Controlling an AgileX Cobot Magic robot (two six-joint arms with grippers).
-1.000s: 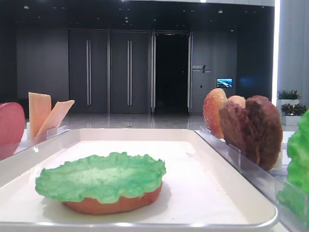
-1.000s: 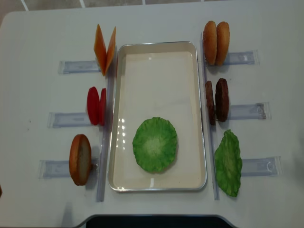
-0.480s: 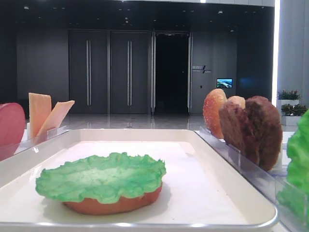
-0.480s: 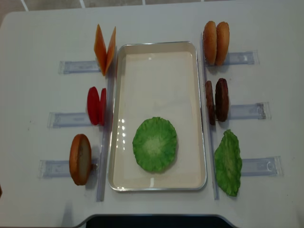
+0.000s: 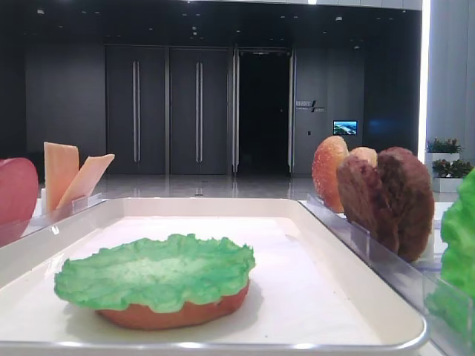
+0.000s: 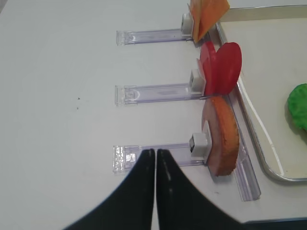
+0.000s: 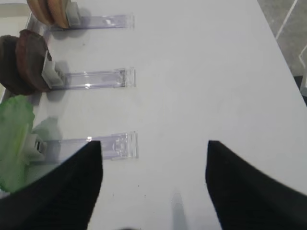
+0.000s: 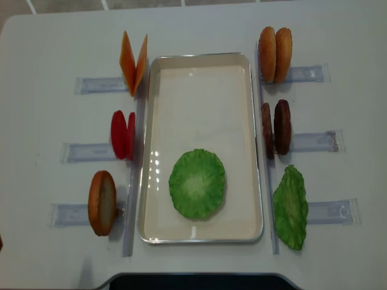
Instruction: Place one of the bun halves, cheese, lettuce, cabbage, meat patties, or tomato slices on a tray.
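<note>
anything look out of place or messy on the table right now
Nothing stands out. The green ruffled lettuce leaf lies flat on an orange-brown bun half inside the off-white rectangular tray. The cheese, tomato, bun, patty and spare lettuce pieces stand upright in their clear plastic holders beside the tray, with nothing spilled.

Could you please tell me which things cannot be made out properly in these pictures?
- Bun half on the tray: the overhead view hides it under the lettuce; only the low front view shows its edge.
- Spare lettuce leaf: cut off by the low front view's right edge.
- Tomato slice: cut off by that view's left edge.
- Both arms: absent from the overhead view; the right gripper and left gripper show only blurred fingertips.
</note>
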